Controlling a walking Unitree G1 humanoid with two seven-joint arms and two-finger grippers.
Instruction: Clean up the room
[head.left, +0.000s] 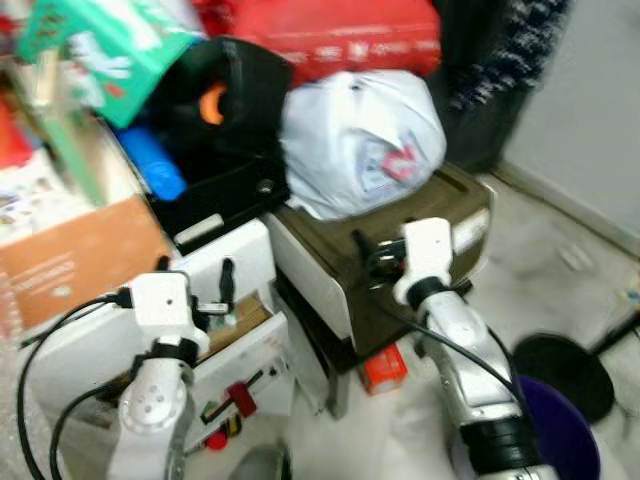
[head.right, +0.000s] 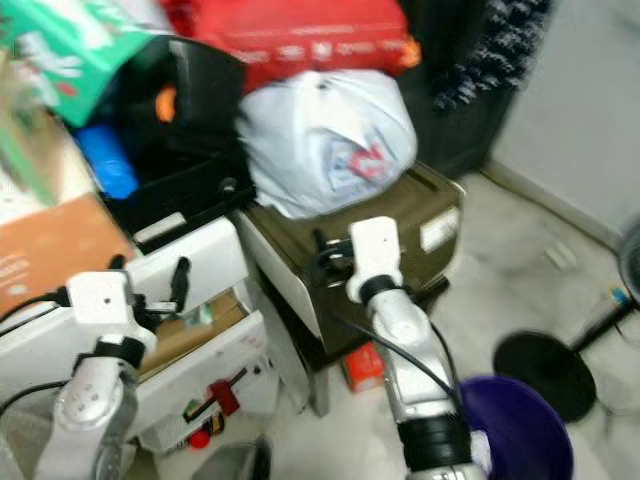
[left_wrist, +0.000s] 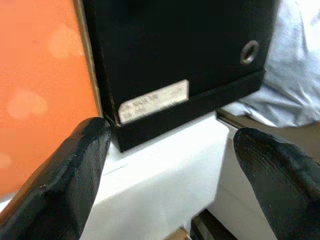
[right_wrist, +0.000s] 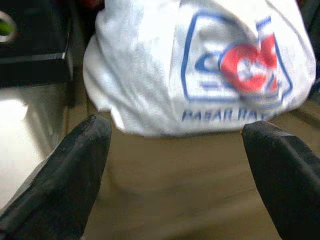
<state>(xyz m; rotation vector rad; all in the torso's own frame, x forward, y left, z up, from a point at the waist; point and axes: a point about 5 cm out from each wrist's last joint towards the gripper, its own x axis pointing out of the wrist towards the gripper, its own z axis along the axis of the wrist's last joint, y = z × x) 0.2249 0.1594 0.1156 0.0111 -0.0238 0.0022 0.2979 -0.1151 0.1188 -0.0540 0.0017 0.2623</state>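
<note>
A white plastic bag (head.left: 360, 140) with a red and blue logo (right_wrist: 235, 60) lies on top of a brown case (head.left: 445, 215). My right gripper (head.left: 373, 255) hovers just in front of the bag over the case's top (right_wrist: 175, 185), open with nothing between its fingers (right_wrist: 60, 175). My left gripper (head.left: 197, 275) is raised at the white drawer unit (head.left: 240, 255), open and empty. It faces the corner of a black bin (left_wrist: 175, 60) that stands on the unit's white top (left_wrist: 165, 170), beside an orange cardboard box (left_wrist: 40, 85).
A blue roll lies on top of the black bin (head.left: 215, 185). A red bag (head.left: 330, 35) and a green box (head.left: 100, 50) are piled behind. On the floor are an orange item (head.left: 383, 368), a purple bucket (head.left: 565, 440) and a black round stand base (head.left: 562, 375).
</note>
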